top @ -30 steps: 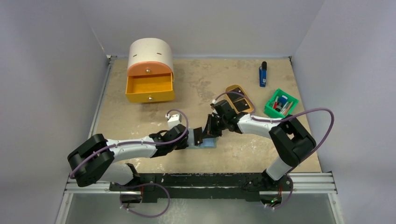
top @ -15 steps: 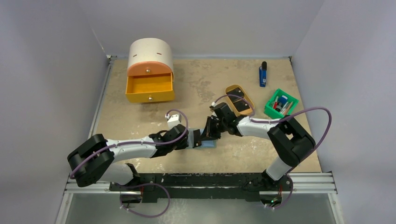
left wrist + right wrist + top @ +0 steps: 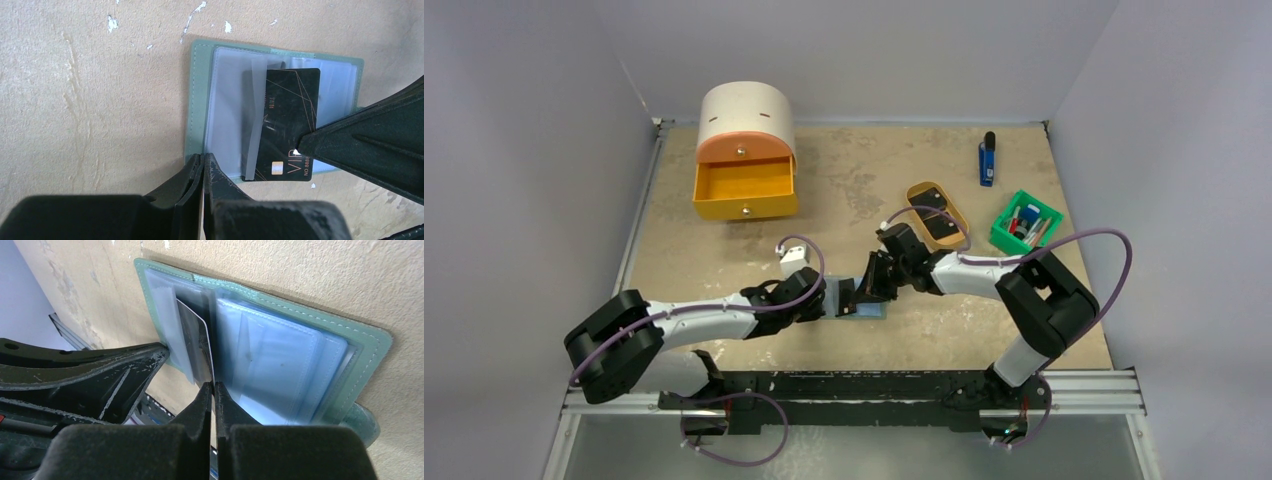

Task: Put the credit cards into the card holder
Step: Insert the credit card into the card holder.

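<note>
The grey-green card holder (image 3: 876,311) (image 3: 197,100) (image 3: 372,342) lies open on the table between both arms, clear pockets up. A black credit card (image 3: 290,110) (image 3: 191,327) sits partly inside a clear pocket of its left half, its chip end sticking out over the near edge. My right gripper (image 3: 212,386) (image 3: 857,297) is shut on that card's edge. My left gripper (image 3: 204,157) (image 3: 831,300) is shut, its tips at the holder's left edge by the near corner. Two more black cards (image 3: 940,216) lie in the tan tray (image 3: 911,189).
A cream cabinet with its orange drawer (image 3: 744,190) pulled open stands at the back left. A blue-and-black stick (image 3: 987,160) lies at the back right, and a green bin (image 3: 1025,222) of small items sits right of the tray.
My right gripper has moved a little to the left with the card, pushing it further over the holder. The left arm has shifted only slightly.
</note>
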{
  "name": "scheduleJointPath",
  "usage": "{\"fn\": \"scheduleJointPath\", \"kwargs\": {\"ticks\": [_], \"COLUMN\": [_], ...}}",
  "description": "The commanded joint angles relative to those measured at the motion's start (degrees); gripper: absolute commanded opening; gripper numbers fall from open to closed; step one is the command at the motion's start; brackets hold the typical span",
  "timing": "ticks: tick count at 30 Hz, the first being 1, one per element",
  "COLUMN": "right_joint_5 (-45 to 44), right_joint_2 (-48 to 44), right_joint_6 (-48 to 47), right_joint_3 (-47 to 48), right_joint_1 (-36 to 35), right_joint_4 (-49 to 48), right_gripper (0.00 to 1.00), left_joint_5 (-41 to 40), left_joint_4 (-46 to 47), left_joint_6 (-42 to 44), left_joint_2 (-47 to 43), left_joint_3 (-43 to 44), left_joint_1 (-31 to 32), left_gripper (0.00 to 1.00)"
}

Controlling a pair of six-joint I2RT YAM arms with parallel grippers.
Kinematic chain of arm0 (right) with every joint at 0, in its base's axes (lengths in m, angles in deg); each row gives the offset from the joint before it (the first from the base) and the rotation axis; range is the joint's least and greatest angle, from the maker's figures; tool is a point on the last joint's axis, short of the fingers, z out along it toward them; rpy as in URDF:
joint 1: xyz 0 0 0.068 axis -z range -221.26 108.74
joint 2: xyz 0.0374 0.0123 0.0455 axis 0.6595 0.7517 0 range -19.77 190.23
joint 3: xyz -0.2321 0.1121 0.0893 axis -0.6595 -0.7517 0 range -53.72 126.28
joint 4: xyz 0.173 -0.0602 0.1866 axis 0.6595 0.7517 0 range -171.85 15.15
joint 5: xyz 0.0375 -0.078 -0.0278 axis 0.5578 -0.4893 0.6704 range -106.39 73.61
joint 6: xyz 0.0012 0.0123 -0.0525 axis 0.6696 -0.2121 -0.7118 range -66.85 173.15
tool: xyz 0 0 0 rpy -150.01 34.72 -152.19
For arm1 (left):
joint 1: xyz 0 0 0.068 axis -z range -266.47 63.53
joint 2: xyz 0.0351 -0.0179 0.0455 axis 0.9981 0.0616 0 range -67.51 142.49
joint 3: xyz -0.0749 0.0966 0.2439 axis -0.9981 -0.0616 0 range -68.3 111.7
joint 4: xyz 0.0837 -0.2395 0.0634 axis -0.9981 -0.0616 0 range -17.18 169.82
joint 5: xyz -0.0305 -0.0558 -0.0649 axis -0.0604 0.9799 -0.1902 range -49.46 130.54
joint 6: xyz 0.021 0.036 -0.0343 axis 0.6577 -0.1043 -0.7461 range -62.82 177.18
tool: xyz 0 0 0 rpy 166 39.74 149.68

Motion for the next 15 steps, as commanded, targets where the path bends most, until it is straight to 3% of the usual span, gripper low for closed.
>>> {"fn": "scheduleJointPath", "kwargs": {"ticks": [1, 15], "right_joint_5": [-3.6, -4.7], "right_joint_2": [0.8, -0.4], "right_joint_6": [0.8, 1.1], "right_joint_3": [-1.0, -1.2], "right_joint_1": [-0.3, -0.3], "right_joint_4": [0.2, 1.9], "right_gripper": [0.0, 0.0], "left_joint_5": [-1.6, -1.7], "left_joint_4": [-1.7, -1.6], "left_joint_6": [0.2, 0.3], "left_joint_2": [-1.3, -1.2], "left_joint_3": [-0.9, -1.2], "left_joint_1": [-0.2, -0.2], "left_gripper": [0.03, 0.03]}}
